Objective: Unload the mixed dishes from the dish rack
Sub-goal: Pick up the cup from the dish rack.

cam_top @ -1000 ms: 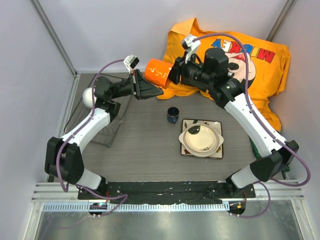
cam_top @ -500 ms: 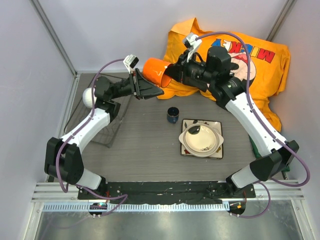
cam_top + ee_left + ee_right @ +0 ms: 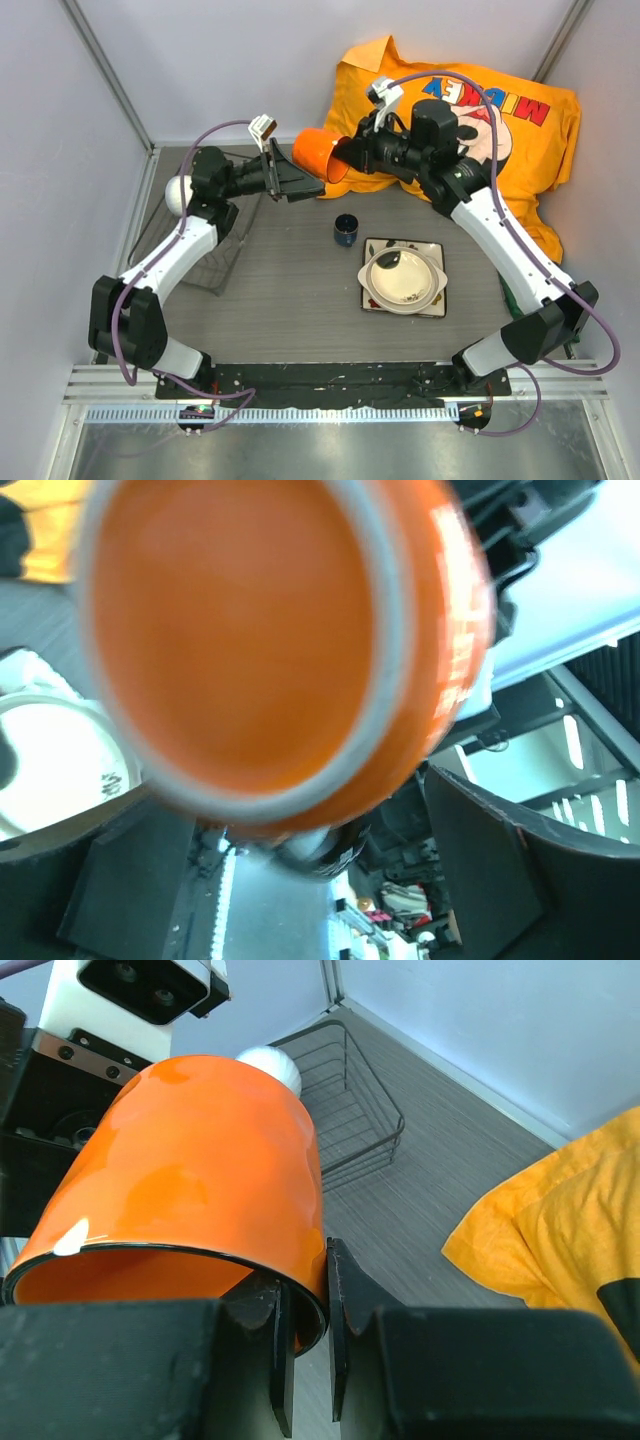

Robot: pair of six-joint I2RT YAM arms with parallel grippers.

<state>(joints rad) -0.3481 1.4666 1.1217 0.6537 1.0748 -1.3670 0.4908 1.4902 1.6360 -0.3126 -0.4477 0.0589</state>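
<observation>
Pinching the orange mug [image 3: 320, 156] by its rim for carrying, our right gripper [image 3: 305, 1285] clamps; left gripper [image 3: 303, 181] gapes empty.

**Orange mug aloft, gripped by its rim**

The glossy orange mug [image 3: 320, 156] hung tilted on its side, its wall clamped in the right pincer [image 3: 345, 153], its base just ahead of the spread left pincer [image 3: 303, 180]. Below the right pincer on the bench [image 3: 290, 295], the dark-blue cup [image 3: 345, 230] stood upright. Nearer, the cream bowl [image 3: 402, 277] sat on the square plate [image 3: 436, 305]. Left of the left pincer, the small white ball [image 3: 177, 195] rested in the wire rack [image 3: 226, 265].
</observation>
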